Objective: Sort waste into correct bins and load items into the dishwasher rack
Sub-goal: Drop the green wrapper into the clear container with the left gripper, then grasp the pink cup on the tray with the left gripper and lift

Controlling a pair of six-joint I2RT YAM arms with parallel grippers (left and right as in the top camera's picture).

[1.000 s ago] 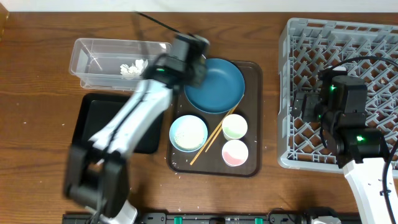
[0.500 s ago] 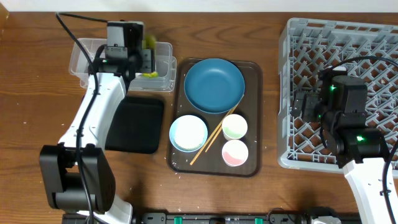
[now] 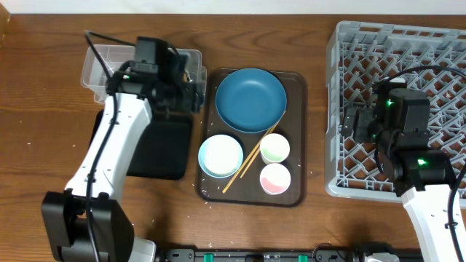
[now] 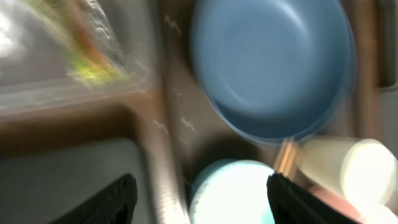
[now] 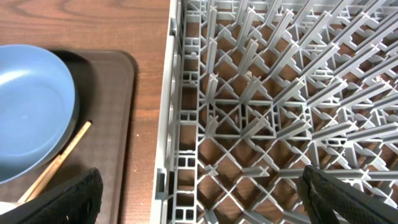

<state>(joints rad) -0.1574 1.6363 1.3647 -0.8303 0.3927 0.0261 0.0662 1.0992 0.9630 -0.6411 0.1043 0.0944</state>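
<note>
**Left gripper** (image 4: 199, 205): fingers spread apart, nothing between them. The left wrist view is badly blurred. In the overhead view it hangs over the near right corner of the clear tub (image 3: 102, 69), by the edge of the brown serving tray (image 3: 295, 145).

**Around it, overhead clock, 12 at the far table edge:**
- At 10 o'clock, a green-and-yellow smear shows through the tub wall. I judge it to be the snack wrapper (image 4: 93, 71), lying in the tub.
- At 7 o'clock is the black tray (image 3: 156, 156), partly under the arm. Nothing can be made out in it.
- At 3 o'clock is the blue plate (image 3: 251, 100).
- At 5 o'clock are the bowl (image 3: 220, 156), the chopsticks (image 3: 244, 171), the green cup (image 3: 274, 148) and the pink cup (image 3: 274, 178). All of these sit on the serving tray.
- The tissue is not seen; the arm covers part of the tub.
- The rice grains are too small to confirm.

**Right gripper** (image 5: 199, 208): fingers wide apart and empty, poised over the left half of the dishwasher rack (image 3: 349, 73), well off at 3 o'clock. The rack cells in view hold nothing.

**Progress, as a judgement:**
- Waste sorting appears at least partly done, with the wrapper binned. The tissue and rice are unverified.
- Loading has not begun. The plate, bowl, both cups and chopsticks all await transfer to the rack.
- Most of the task is outstanding.
</note>
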